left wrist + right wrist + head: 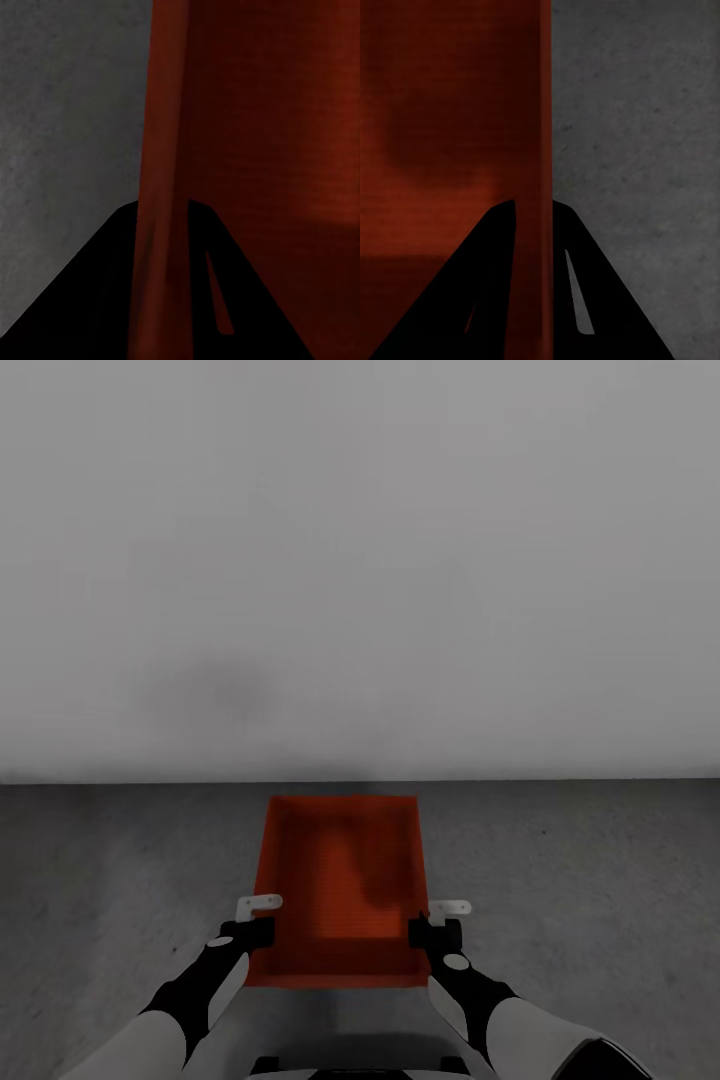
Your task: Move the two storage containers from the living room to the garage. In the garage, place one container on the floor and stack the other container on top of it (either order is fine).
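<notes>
1. Dark grey mottled concrete floor (600, 880) meets a plain white wall (360, 560) straight ahead.
2. One orange-red rectangular open-top storage bin (345, 880) is held between both arms, close to the wall.
3. Left gripper (256, 930) pinches the bin's left wall (161, 225), one finger either side.
4. Right gripper (436, 932) clamps the right wall (540, 225) likewise.
</notes>
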`<state>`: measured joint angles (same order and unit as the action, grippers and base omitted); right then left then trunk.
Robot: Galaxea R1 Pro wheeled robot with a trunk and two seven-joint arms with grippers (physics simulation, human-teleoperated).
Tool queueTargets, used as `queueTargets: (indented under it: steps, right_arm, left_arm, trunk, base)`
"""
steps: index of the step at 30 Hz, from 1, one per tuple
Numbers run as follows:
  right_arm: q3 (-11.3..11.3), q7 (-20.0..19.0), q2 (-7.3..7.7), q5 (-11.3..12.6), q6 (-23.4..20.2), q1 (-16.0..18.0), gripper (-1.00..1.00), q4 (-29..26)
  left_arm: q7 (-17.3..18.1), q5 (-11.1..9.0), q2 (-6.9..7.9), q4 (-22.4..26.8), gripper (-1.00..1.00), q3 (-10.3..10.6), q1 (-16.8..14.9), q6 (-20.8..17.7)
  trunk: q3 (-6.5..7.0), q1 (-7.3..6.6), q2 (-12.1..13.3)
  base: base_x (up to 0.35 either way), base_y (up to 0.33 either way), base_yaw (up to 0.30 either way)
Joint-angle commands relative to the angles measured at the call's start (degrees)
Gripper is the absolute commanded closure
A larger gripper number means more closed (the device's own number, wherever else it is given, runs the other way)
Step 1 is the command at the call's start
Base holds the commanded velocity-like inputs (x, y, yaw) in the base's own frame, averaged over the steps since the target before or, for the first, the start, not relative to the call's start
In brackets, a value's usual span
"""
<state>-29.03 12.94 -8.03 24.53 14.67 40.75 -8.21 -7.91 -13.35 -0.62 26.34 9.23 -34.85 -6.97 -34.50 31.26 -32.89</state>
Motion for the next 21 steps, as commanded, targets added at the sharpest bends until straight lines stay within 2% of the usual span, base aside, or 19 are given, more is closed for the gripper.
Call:
queueTargets:
  steps: [1, 21]
  right_arm:
    - [1.7, 0.1, 0.12, 1.1, 0.3, 0.0, 1.0, 3.1]
    - [1.7, 0.1, 0.12, 1.1, 0.3, 0.0, 1.0, 3.1]
  left_arm:
    - [-0.8, 0.3, 0.88, 0.3, 1.0, -0.2, 0.0, -0.3]
    - [-0.8, 0.3, 0.8, 0.4, 1.0, -0.2, 0.0, -0.4]
  trunk:
    - [-0.05, 0.02, -0.1]
    - [-0.05, 0.02, -0.1]
  base:
    - [0.0, 0.0, 0.0]
    - [0.0, 0.0, 0.0]
